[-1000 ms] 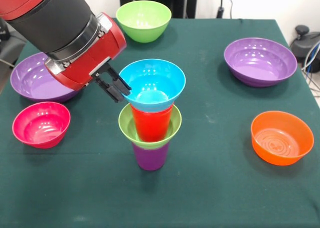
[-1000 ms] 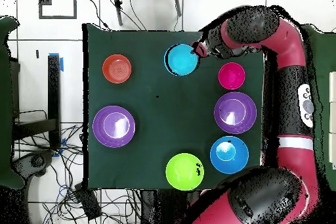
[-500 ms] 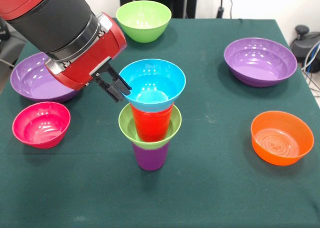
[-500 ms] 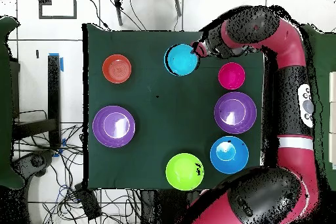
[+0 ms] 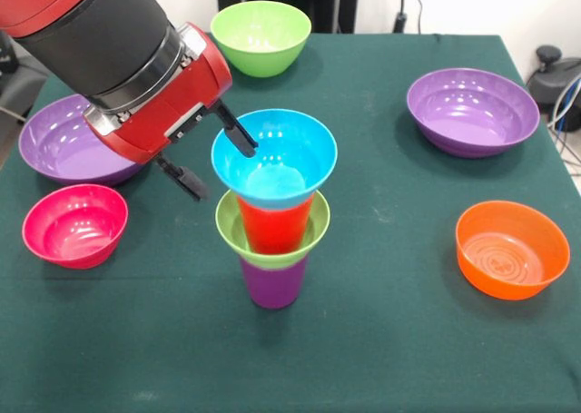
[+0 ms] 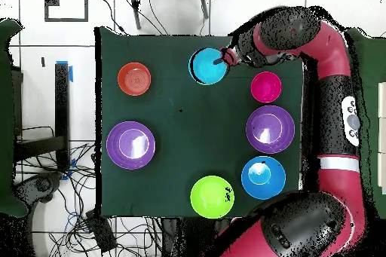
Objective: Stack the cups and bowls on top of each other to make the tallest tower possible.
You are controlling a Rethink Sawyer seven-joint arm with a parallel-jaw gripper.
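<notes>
Straddling the rim of the glossy light-blue plastic bowl, the pincer has its fingers spread apart, one inside the bowl, one outside, gripping nothing. That bowl caps the tower: ribbed purple tumbler at the base, small lime green bowl, then solid red cup, standing mid-bench on the green cloth. I'd judge this a release step; next the arm should lift clear without nudging the rim, then fetch another bowl, perhaps the pink one.

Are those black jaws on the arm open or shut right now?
Open. The gripper has one jaw over the blue bowl's rim and the other outside it, well apart.
</notes>
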